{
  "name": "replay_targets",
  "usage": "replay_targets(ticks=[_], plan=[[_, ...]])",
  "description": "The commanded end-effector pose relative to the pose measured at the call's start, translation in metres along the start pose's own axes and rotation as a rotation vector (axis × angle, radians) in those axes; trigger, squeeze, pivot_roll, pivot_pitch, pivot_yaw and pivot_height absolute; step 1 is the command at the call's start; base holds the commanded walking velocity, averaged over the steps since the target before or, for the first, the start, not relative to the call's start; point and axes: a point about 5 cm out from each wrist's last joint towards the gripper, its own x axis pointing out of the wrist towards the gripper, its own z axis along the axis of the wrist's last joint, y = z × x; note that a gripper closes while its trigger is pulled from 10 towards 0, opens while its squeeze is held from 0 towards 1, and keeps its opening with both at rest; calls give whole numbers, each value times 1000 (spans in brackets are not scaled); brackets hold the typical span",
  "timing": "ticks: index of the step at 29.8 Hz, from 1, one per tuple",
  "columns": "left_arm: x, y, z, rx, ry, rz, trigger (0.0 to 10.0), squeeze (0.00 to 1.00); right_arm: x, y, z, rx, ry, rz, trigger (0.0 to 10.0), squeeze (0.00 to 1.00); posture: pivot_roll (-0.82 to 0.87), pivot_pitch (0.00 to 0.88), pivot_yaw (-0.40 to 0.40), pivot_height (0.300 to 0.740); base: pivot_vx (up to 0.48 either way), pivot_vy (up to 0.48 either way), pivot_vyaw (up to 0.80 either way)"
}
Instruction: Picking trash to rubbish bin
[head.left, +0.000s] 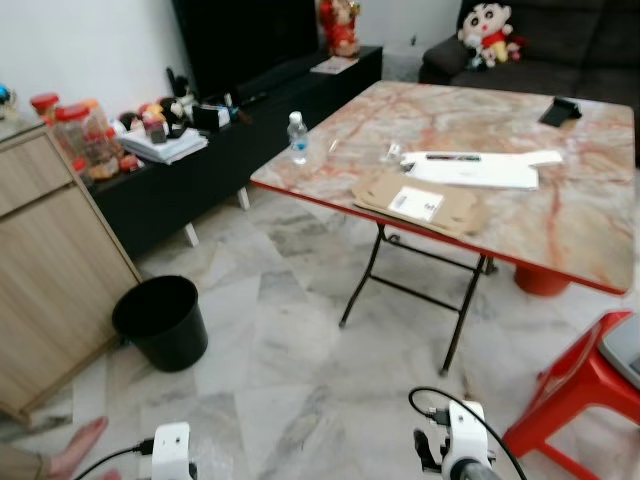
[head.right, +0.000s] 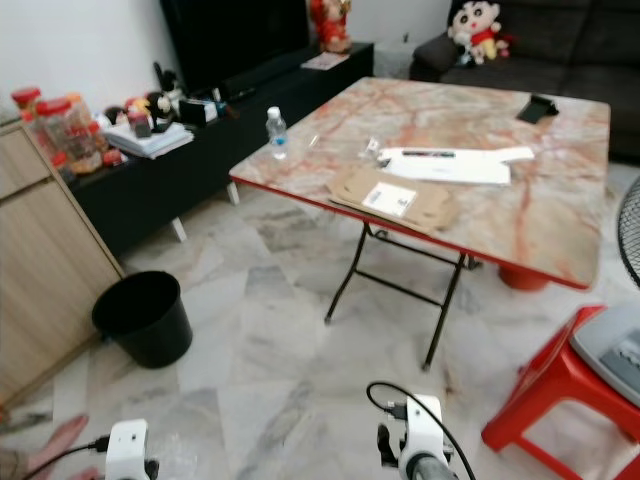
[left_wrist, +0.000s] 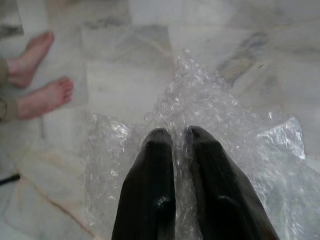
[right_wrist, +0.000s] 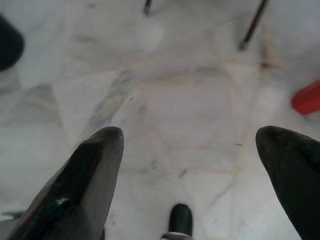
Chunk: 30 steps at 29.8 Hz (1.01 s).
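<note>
The left gripper (left_wrist: 179, 137) hangs low over the marble floor (head.left: 300, 380), its jaws pinched on a crumpled sheet of bubble wrap (left_wrist: 210, 125) that spreads around the black fingers (left_wrist: 150, 190). A person's bare feet (left_wrist: 42, 95) rest on the floor at about 10 o'clock from the wrap. The right gripper (right_wrist: 190, 137) hovers above bare floor with its jaws spread wide, holding nothing. The black bin (head.left: 160, 320) stands at 10 o'clock in the head view, beside the wooden cabinet (head.left: 45, 270). The worktop (head.left: 560, 220) at 1 o'clock carries a bottle (head.left: 298, 138), cardboard (head.left: 415, 203) and papers (head.left: 475, 168).
</note>
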Motion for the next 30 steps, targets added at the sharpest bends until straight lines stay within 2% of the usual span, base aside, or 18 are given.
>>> replay_targets(ticks=[1,7,16,18,30], plan=[[1,5,4,-2,-4,21,10000,0,2,6,5,-13,-14,13,10000,0,10,0,39,740,274,0,0],[0,6,2,-17,1,31,10000,0,1,5,3,8,-5,13,10000,0,14,2,34,740,275,0,545],[0,4,-2,-29,6,33,10000,0,1,5,4,42,-12,15,10000,0,16,21,27,740,275,0,0],[-1,5,-4,-31,11,35,10000,0,2,5,5,8,-13,19,10000,0,17,28,26,740,276,0,0],[-1,5,-5,-35,15,38,10000,0,1,8,3,0,-9,28,10000,0,20,35,23,740,275,0,771]])
